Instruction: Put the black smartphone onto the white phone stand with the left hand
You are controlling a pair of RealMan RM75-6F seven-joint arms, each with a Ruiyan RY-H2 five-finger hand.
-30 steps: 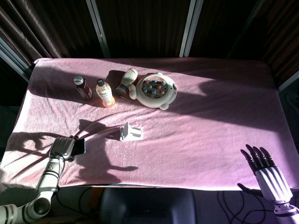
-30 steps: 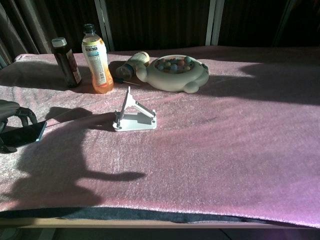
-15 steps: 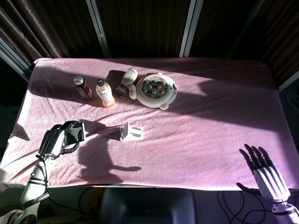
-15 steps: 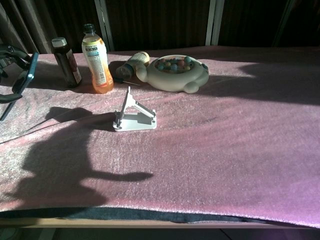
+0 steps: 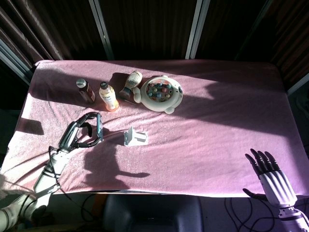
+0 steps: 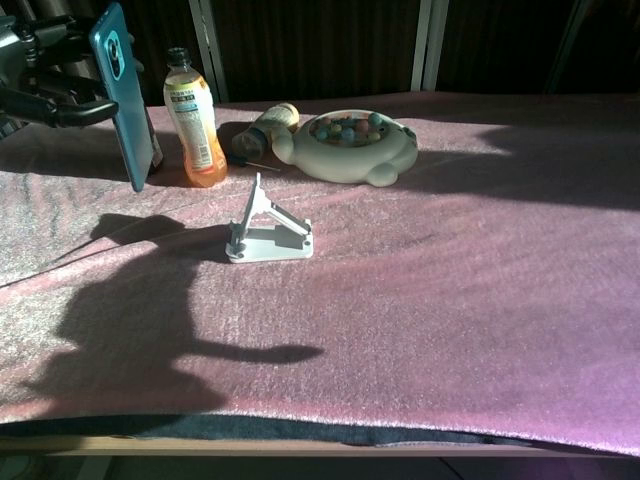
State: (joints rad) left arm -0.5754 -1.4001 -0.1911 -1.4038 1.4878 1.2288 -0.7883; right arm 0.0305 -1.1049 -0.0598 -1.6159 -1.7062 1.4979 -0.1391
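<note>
My left hand (image 5: 79, 133) grips the smartphone (image 6: 124, 95) and holds it upright in the air, left of the white phone stand (image 5: 134, 137). In the chest view the phone's teal back with its camera faces me, and the left hand (image 6: 45, 65) shows at the top left edge. The stand (image 6: 266, 230) sits on the pink cloth near the middle, nothing on it. My right hand (image 5: 270, 179) hovers open at the table's front right corner, fingers spread.
An orange juice bottle (image 6: 194, 120), a dark bottle (image 5: 85, 90), a tipped-over bottle (image 5: 132, 82) and a white bowl of coloured balls (image 5: 161, 94) stand behind the stand. The pink tablecloth (image 5: 222, 125) covers the table.
My left hand has lifted the phone off the cloth and carried it up and to the right, toward the stand, turning it upright. The right hand barely moved.
</note>
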